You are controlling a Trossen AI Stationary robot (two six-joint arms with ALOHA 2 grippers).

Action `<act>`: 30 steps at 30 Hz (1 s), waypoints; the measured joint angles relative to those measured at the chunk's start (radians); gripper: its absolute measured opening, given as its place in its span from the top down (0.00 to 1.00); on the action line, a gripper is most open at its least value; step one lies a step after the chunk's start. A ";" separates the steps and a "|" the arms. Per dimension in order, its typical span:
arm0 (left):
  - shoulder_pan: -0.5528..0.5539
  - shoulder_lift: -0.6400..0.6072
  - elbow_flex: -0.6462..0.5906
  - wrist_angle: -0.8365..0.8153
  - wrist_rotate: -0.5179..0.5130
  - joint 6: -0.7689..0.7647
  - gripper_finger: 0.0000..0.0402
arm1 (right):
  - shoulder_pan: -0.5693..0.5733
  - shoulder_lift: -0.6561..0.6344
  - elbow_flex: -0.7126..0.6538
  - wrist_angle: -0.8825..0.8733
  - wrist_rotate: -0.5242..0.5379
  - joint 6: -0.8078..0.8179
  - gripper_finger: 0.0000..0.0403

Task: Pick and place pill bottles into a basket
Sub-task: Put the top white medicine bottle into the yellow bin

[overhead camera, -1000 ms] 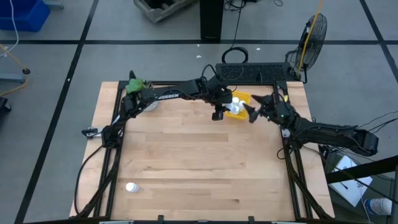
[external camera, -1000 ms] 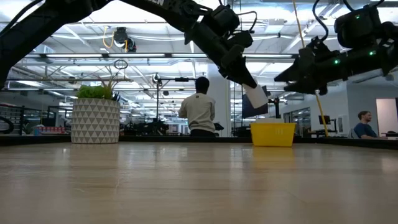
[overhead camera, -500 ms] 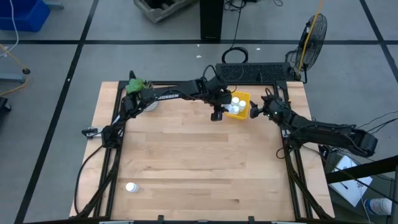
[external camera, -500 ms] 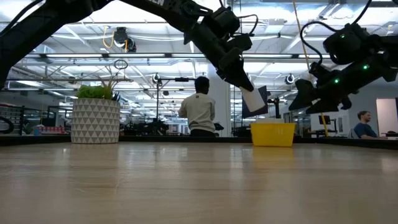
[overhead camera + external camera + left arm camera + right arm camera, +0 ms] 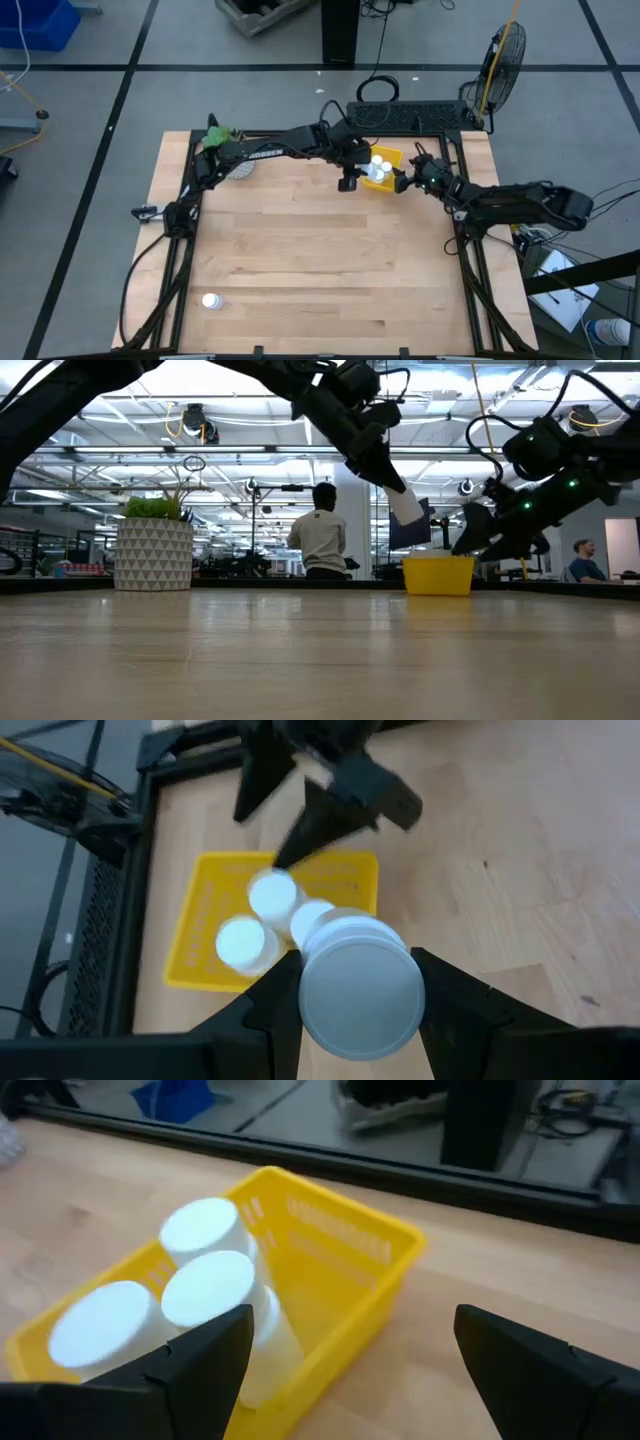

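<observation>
The yellow basket (image 5: 385, 170) stands at the table's far right and holds three white pill bottles (image 5: 205, 1290). My left gripper (image 5: 395, 485) hangs above the basket's left side, shut on another pill bottle (image 5: 406, 508). My right gripper (image 5: 402, 181) is low beside the basket's right side, open, with nothing between its fingers (image 5: 215, 1355). One more bottle (image 5: 210, 300) rests on the table at the near left corner. My left gripper pinches the bottle's round side (image 5: 310, 985) between its two fingers, the white cap (image 5: 360, 995) turned back toward the wrist. The fingers slant down from the table's left. The bottle sticks out past the fingertips, tilted, its lower end (image 5: 412, 518) clear above the basket.
A white patterned pot with a green plant (image 5: 153, 555) stands at the table's far left corner. Bare wooden table (image 5: 320, 260) stretches between the basket and the lone bottle. A person (image 5: 320, 540) stands in the room beyond the table.
My right gripper has come down toward the table beside the basket and tipped, its arm folding back toward the right edge; its fingers stay open. My left gripper keeps the bottle above the basket.
</observation>
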 joint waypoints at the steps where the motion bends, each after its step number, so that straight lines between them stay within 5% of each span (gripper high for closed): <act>1: 0.000 -0.002 0.000 0.004 0.000 0.000 0.61 | 0.000 0.021 0.000 0.026 -0.011 0.001 0.17; 13: 0.001 -0.006 0.000 -0.009 -0.001 0.000 0.61 | 0.002 0.190 0.000 0.208 -0.091 0.026 0.17; 30: 0.003 -0.007 0.000 -0.033 -0.010 0.000 0.61 | 0.002 0.214 -0.001 0.291 -0.193 0.052 0.17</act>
